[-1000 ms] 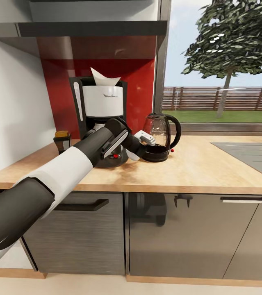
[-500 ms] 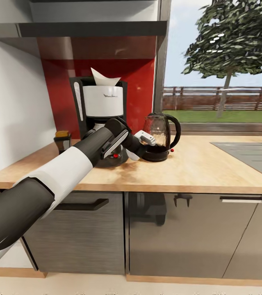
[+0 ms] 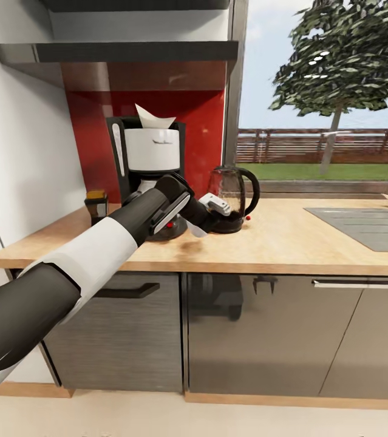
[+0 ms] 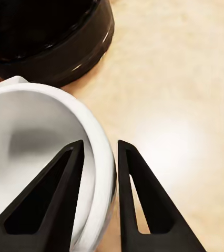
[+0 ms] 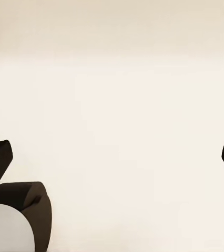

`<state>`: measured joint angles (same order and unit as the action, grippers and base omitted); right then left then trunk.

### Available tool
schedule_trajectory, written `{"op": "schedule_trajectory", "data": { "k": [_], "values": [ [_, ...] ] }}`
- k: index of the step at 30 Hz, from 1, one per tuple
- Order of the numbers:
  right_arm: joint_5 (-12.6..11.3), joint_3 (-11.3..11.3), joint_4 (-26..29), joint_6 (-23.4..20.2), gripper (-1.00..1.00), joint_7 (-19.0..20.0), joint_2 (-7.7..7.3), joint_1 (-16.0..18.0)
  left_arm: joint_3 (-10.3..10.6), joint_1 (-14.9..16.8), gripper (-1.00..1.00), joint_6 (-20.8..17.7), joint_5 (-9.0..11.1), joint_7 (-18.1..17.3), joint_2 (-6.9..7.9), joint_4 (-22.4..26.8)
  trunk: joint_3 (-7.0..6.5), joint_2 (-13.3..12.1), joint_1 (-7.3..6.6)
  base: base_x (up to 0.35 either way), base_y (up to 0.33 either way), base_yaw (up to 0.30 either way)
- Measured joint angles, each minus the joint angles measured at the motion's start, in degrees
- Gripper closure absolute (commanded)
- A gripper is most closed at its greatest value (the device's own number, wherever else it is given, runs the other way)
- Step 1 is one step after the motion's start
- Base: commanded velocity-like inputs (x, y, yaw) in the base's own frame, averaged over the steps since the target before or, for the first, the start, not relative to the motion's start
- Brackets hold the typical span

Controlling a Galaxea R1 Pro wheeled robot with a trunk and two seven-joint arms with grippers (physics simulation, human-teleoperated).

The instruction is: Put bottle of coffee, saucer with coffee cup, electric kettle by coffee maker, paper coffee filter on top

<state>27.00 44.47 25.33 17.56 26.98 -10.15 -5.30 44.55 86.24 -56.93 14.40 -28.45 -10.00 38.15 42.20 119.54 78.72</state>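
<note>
My left fingers (image 4: 99, 147) are nearly closed, pinching the rim of a round white cup that I take to be the coffee cup. One finger is inside the rim and the other outside. From the head view it hangs tilted below my fingertips, just above the kitchen countertop (image 3: 291, 243).

Just past my fingertips is the black base of what I take to be the electric kettle (image 3: 233, 194). The coffee maker (image 3: 151, 164) stands behind my wrist with the paper coffee filter (image 3: 151, 116) on top of it. The bottle of coffee (image 3: 95, 203) is beside that, on the machine's left side.

To set the cup down well, I should first level it so it lands flat, not on its edge. Then I lower it onto the bare wood on the near side of my fingers, clear of the black base. I should part my fingers only once the underside is resting, then lift straight out so the inner finger doesn't drag the rim.

My right fingers (image 5: 112, 157) are spread wide and hold nothing.
</note>
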Motion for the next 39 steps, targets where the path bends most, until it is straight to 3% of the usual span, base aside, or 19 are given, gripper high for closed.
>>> {"op": "schedule_trajectory", "data": {
  "k": [14, 26, 39],
  "values": [
    [-0.01, -0.03, 0.00, 0.00, -1.00, 0.00, 0.00, 0.00, 0.07, 0.00, 1.00, 0.00, 0.01, 0.00, 0.00, 0.00, 0.00, 0.00, 0.00, -0.103, -0.007, 0.007],
    [0.00, -0.02, 0.01, 0.00, -1.00, 0.02, 0.08, 0.01, -0.03, -0.01, 1.00, -0.03, -0.02, -0.02, 0.00, 0.00, 0.00, 0.00, -0.01, -0.005, 0.000, 0.212],
    [0.00, -0.02, 0.09, 0.00, -1.00, 0.09, 0.08, 0.00, 0.00, 0.00, 1.00, 0.00, 0.00, 0.00, 0.00, 0.00, 0.00, 0.00, 0.01, -0.046, 0.000, 0.032]
  ]
}}
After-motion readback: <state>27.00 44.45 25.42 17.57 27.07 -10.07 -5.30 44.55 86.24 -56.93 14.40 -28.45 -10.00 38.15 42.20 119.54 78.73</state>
